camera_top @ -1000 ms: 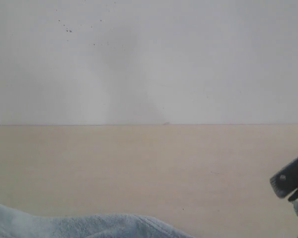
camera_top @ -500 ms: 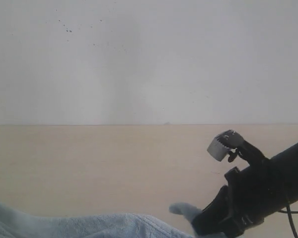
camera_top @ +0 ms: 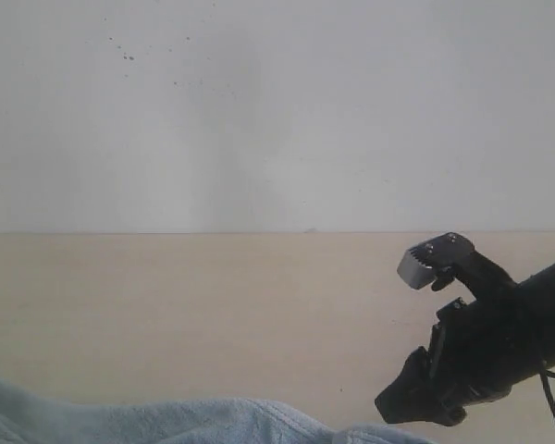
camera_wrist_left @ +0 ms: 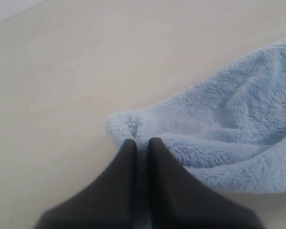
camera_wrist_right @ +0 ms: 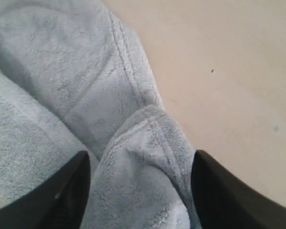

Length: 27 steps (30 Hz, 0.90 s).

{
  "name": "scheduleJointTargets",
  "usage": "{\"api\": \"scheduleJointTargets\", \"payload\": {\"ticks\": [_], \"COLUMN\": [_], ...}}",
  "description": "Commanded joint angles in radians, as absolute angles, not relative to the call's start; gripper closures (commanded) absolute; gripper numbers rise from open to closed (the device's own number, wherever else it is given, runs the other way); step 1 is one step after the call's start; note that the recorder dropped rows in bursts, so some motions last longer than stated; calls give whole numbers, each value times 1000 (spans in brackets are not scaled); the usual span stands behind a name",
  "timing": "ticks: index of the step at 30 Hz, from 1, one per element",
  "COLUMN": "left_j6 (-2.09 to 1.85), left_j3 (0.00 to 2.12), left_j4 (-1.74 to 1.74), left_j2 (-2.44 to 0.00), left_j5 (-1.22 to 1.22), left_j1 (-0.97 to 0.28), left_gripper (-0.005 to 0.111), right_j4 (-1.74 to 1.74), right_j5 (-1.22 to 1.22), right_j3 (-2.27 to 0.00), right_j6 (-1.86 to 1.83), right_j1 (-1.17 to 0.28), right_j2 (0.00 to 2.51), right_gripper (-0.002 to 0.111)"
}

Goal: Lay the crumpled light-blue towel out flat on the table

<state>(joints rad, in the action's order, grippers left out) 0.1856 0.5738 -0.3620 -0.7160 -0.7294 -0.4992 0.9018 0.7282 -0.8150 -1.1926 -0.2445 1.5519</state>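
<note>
The light-blue towel (camera_top: 166,421) lies bunched along the near edge of the exterior view on the beige table (camera_top: 213,305). My left gripper (camera_wrist_left: 142,145) is shut on a puckered corner of the towel (camera_wrist_left: 229,129), with cloth pinched between the two black fingers; it is out of the exterior view. My right gripper (camera_wrist_right: 140,164) is open, its fingers (camera_wrist_right: 81,171) standing on either side of a raised fold of the towel (camera_wrist_right: 76,86). The stitched hem (camera_wrist_right: 126,71) runs beside that fold. The right arm (camera_top: 499,342) reaches in from the right.
A plain white wall (camera_top: 259,111) rises behind the table's far edge. Bare beige tabletop (camera_wrist_right: 229,71) stretches beyond the towel in both wrist views, with a tiny dark speck (camera_wrist_right: 212,71) on it.
The right arm swung in from the right edge to the towel's end. A towel tip that stood up by the gripper half a second ago now lies low.
</note>
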Motion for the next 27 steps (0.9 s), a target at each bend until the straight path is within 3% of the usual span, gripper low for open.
{"api": "scheduleJointTargets", "payload": {"ticks": [1,3,6,27], "left_j6": [182,182,182,177], "left_j3": [568,568,568,568], "left_j4": [-354,-351,-347,-339], "left_j2": [-711,-711,-711,-711], "left_j5": [-724,-724,-724,-726], "left_j1": [-498,-498,-498,-498], "left_gripper": [103,103,103,103], "right_j4": [931,894,851,755], "right_j5": [888,864,806,663], "right_j3": [-820,-793,-767,-762], "right_j6": [-1176,-1144,-1103,-935], "right_j1": [-325,-438,-498,-498], "right_j2": [1502,1504,1521,1766], "right_gripper": [53,53,53,53]}}
